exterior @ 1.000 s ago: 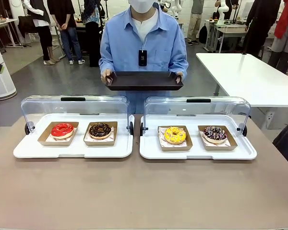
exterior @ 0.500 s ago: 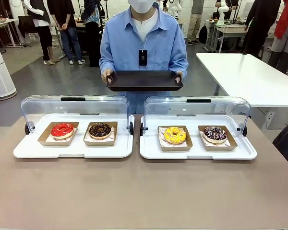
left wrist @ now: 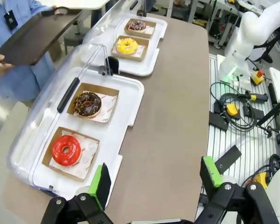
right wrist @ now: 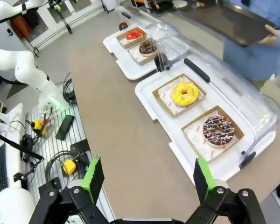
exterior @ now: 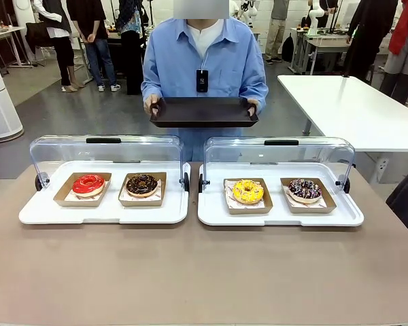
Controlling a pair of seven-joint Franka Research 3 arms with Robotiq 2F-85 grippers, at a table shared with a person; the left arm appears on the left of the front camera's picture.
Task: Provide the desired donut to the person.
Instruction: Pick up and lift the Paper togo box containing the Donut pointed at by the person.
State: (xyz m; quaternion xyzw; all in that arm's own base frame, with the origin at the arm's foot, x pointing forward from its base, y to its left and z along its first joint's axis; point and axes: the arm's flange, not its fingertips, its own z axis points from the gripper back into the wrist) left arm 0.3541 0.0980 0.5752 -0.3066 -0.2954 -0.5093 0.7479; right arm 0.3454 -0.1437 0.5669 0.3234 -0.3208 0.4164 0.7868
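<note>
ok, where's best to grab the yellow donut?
Probably pinch the near rim of its cardboard tray, not the iced yellow donut. Come from above on the robot's side: the clear lid stands raised along the far edge.

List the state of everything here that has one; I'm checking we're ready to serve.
Left case lid: open, rolled back.
Right case lid: open, rolled back.
Black tray: empty, held up by the person.
Left gripper: open, empty.
Right gripper: open, empty.

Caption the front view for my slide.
Person in light blue shirt holds a dark rectangular tray behind two white donut display cases.
</note>
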